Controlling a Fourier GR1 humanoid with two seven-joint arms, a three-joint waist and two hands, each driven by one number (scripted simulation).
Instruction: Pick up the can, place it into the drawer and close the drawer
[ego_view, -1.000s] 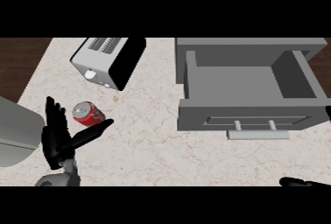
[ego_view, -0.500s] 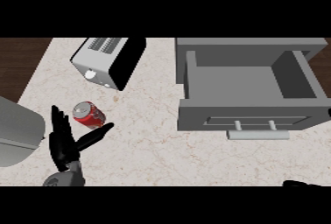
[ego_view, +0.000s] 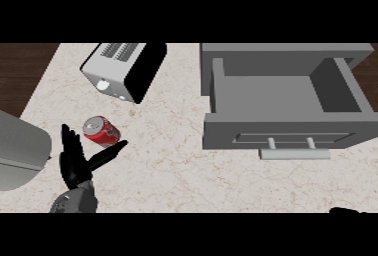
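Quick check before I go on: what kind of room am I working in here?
Most likely a kitchen: a pale stone-look counter carrying a toaster, a red can and an open grey drawer.

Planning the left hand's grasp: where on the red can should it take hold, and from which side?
Around the middle of its curved side wall. The can seems to lie tilted on the counter, silver top end facing the upper left. The open left hand sits just below it, thumb spread, so it could likely come from that near side and close fingers and thumb across the body.
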